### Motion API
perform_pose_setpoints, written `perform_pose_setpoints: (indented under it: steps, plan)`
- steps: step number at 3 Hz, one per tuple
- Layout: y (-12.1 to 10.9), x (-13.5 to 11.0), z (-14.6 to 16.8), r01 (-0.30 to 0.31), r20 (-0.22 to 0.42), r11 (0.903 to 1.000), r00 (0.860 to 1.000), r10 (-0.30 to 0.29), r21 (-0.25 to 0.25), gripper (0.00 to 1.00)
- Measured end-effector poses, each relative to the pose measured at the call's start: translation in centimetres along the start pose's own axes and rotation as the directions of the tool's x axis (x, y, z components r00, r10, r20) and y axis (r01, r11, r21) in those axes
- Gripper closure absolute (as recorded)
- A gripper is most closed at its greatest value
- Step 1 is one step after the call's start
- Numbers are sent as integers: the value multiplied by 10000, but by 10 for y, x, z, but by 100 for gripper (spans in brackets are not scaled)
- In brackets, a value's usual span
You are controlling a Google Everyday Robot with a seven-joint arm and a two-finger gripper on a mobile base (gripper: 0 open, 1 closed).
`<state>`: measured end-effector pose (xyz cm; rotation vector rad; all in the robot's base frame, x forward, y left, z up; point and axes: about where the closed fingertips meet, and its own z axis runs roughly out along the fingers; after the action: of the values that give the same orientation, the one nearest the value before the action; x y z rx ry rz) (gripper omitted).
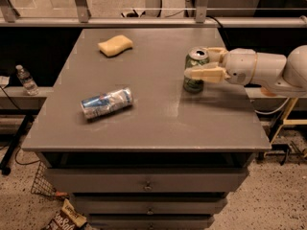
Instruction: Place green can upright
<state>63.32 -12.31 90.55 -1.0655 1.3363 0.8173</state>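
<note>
1. Position. The green can [193, 84] stands upright on the table [158, 123], pull-tab end up. It is at about 2 o'clock from the table's centre, taking the far edge as 12. Its base appears to rest on the surface, but full seating cannot be confirmed.

2. Grip. The gripper [199, 63] reaches in from 3 o'clock. Its fingers [204, 73] are opening around the can's upper body, one on the 6 o'clock side and one on the 12 o'clock side.

3. Hazards on release.
- Uneven opening: if one finger leaves the wall before the other, the remaining one pushes the can sideways. A light drink can tips easily.
- Unseated base: if the can hangs slightly above the surface or sits tilted, opening the fingers lets it drop and rock over.
- Withdrawal: pulling back toward 3 o'clock before the fingers are fully clear drags the can toward the table's right edge, which is near. A fall there would likely end on the floor.
- Lift-off: a finger catching the rim while rising lifts and topples the can.

4. Surroundings. The blue-and-silver can [106, 103] lies on its side at 8 o'clock. The sponge [115, 45] sits at 11 o'clock. Both are well apart from the green can and pose no collision risk.
</note>
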Motion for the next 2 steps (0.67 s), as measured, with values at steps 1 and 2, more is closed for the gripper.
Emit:
perform_pose_setpoints:
  steps: [1,2]
  plan:
    - [1,0,2,2,6,10000,10000,-2,-32,0]
    - [-1,-10,1,262,-480,9996,9985,-267,-100,0]
